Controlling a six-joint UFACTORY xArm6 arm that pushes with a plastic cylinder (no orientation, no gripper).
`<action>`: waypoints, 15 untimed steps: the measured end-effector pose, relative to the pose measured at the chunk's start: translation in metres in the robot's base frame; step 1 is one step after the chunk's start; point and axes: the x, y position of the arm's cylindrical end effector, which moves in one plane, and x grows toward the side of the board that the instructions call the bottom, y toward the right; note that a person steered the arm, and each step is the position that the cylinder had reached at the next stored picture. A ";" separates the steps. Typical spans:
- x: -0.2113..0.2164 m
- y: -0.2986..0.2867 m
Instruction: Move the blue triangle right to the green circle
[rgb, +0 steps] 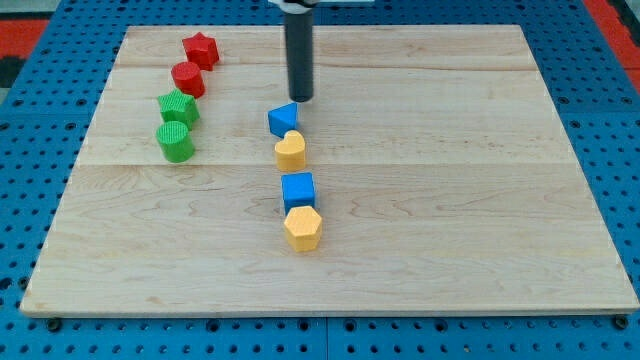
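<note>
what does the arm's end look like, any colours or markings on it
A straight, smooth, dark grey rod with a round cross-section and no markings, ending at my tip in a flat end. At the view's top it enters a white collar with a black part above. No cables show.

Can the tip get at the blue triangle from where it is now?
Probably yes. My tip sits just above and slightly right of the blue triangle in the view, with nothing between them. The yellow heart touches the triangle's far side only.

Wooden board (480, 200) carries red star (201, 48); red circle (188, 78); green star (178, 107); green circle (175, 142); blue triangle (283, 120); yellow heart (290, 150); blue cube (298, 190); yellow hexagon (302, 228).
</note>
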 end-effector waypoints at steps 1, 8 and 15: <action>0.000 -0.023; 0.056 0.007; 0.053 -0.031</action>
